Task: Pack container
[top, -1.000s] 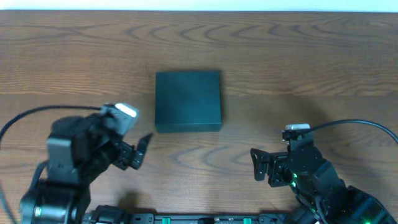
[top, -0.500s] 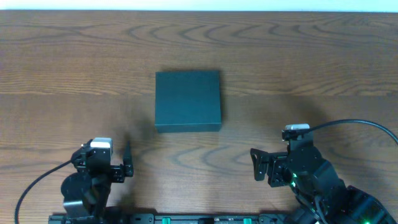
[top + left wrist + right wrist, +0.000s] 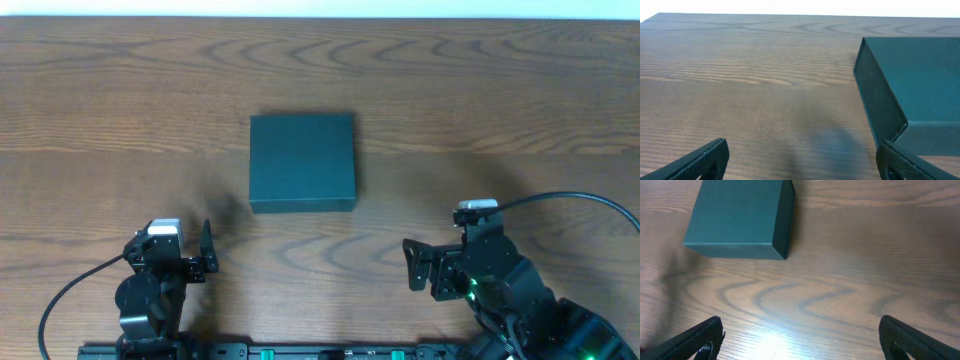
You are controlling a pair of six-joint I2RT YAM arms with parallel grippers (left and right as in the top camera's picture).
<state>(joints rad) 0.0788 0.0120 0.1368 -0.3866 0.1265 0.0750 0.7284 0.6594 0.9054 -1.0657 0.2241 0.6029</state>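
Left tool (image 3: 205,250): we see it low at the near left of the brown wood-grain desk (image 3: 480,90), fingers spread wide and released, grasping nothing, well apart from the box.
Container: the dark-teal rectangular cardboard box (image 3: 302,161) lies flat at the middle of the desk, lid down and shut; it sits between the two arms and further out than both.
Right tool (image 3: 420,266): we see it near the front right, fingers wide and released, empty, pointing toward the box's near right corner.
Goods to pack: we see none in any view.
Step in hand, as we judge it: none on the box; both arms are clear of it.
How to open the lid well: we would steady the box body with one tool and lift the flap edge with the other, slowly, so the light box does not slide.
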